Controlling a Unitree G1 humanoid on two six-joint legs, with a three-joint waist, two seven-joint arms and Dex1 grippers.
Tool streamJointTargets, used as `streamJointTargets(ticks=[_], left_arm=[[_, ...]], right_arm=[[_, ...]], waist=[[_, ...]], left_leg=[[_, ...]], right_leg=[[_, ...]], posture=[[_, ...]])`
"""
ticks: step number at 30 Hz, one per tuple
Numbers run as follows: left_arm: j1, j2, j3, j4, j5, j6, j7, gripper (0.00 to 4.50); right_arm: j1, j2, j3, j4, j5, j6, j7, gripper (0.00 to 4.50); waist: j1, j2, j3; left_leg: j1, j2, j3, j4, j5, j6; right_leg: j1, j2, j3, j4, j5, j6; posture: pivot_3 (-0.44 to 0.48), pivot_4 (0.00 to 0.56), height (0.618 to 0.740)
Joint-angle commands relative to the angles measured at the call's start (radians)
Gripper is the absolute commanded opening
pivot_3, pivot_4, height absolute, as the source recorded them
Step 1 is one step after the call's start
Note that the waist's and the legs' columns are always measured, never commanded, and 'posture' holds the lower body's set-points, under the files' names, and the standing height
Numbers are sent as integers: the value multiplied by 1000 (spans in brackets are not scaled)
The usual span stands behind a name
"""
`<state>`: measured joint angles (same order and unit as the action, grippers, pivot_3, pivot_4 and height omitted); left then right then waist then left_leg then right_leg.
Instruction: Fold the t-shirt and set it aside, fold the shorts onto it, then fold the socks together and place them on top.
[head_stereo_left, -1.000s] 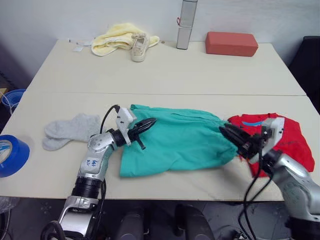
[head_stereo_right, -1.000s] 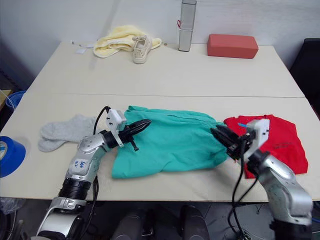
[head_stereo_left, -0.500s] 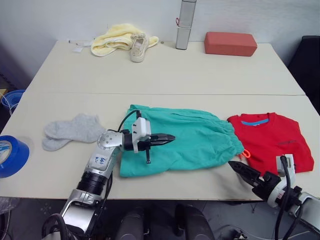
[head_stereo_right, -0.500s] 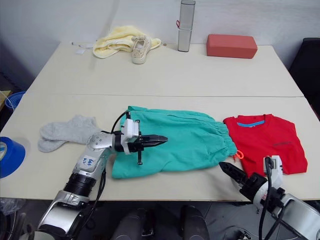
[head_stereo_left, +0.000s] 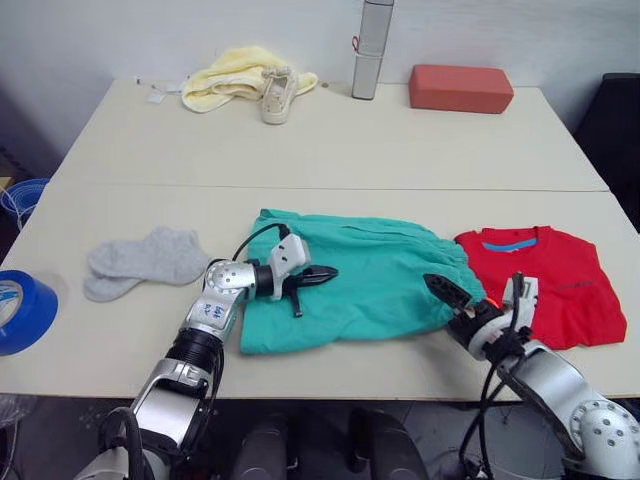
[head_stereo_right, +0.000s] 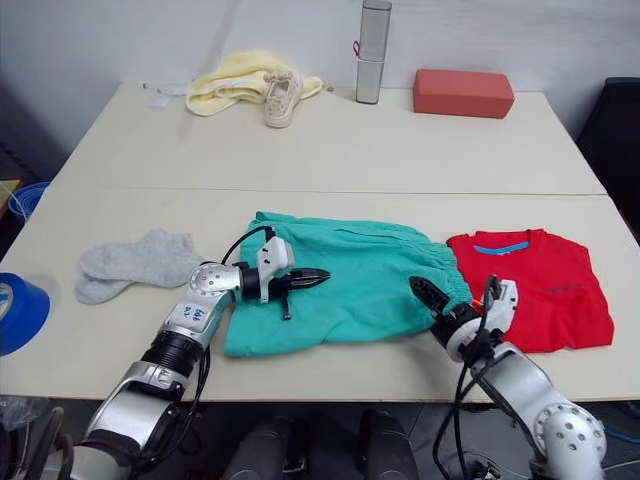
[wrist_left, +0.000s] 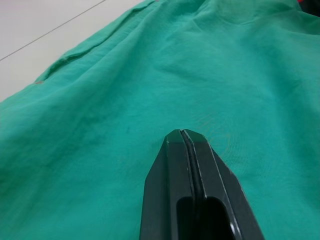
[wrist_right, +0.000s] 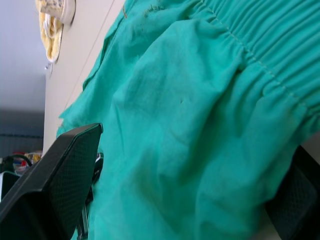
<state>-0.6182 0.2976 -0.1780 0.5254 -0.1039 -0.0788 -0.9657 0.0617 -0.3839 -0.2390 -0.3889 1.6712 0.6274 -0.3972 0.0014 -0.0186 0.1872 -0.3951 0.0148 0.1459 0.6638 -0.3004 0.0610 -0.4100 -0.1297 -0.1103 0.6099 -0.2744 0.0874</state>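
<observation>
From the head views, the shorts (head_stereo_left: 350, 280) lie flat, long axis across the table (head_stereo_left: 330, 150), waistband toward the t-shirt (head_stereo_left: 545, 280); the socks (head_stereo_left: 140, 260) sit apart on their left side, bare tabletop behind. Left wrist view: the left gripper (wrist_left: 186, 137) is closed, empty, over teal cloth. Right wrist view: the right gripper (wrist_right: 190, 170) gapes wide at the gathered waistband edge.

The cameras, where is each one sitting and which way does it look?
Head eyes: up on the head, looking down over the table; both arms show.
Left wrist: on the left arm, looking along the shut left tool at the shorts.
Right wrist: on the right arm, looking between the open right tool fingers at the waistband.
Shared: the shorts.
</observation>
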Motion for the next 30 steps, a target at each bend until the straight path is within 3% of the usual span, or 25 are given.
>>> streamJointTargets(ticks=[1, 6, 8, 18, 20, 30], left_arm=[[6, 7, -13, 32, 18, -17, -19, 0], [1, -1, -6, 56, 23, -33, -12, 0], [0, -2, -4, 68, 21, -43, -18, 0], [7, 24, 25, 72, 12, -63, -14, 0], [20, 35, 44, 46, -5, -48, -9, 0], [126, 83, 104, -203, -54, 168, 70, 0]], right_arm=[[-25, 41, 29, 62, -70, -9, -1, 4456], [-92, 125, 60, 142, -160, -17, 51, 4456], [-119, 150, 72, 183, -205, -10, 90, 4066], [-166, 121, 62, 162, -464, -31, 279, 538], [-166, 109, 72, 138, -507, -31, 315, 25], [-242, -20, 154, 51, -1003, -246, 514, 25]], waist=[[-3, -1, -1], [-6, -1, -7], [-7, 0, -10], [-8, 6, -13], [-8, 6, -13], [-6, 11, -10]], left_leg=[[1, 0, 0, 0, -1, 2], [3, 0, 0, -1, -2, 2], [3, 0, 0, -1, -3, 0], [3, 0, 0, -2, -5, -3], [3, 0, 0, -2, -5, -3], [-7, 0, 0, -1, 1, -4]], right_leg=[[0, 0, 0, 0, 0, 0], [1, -1, 1, 0, 0, -1], [2, -1, 1, 0, 0, -1], [1, -1, 1, 0, 0, -1], [1, -1, 1, 0, 0, -1], [-8, -1, 0, 0, 0, -1]], posture=[[0, 150, 740], [0, 150, 740], [0, 150, 740], [0, 150, 740], [0, 150, 740], [0, 150, 740]])
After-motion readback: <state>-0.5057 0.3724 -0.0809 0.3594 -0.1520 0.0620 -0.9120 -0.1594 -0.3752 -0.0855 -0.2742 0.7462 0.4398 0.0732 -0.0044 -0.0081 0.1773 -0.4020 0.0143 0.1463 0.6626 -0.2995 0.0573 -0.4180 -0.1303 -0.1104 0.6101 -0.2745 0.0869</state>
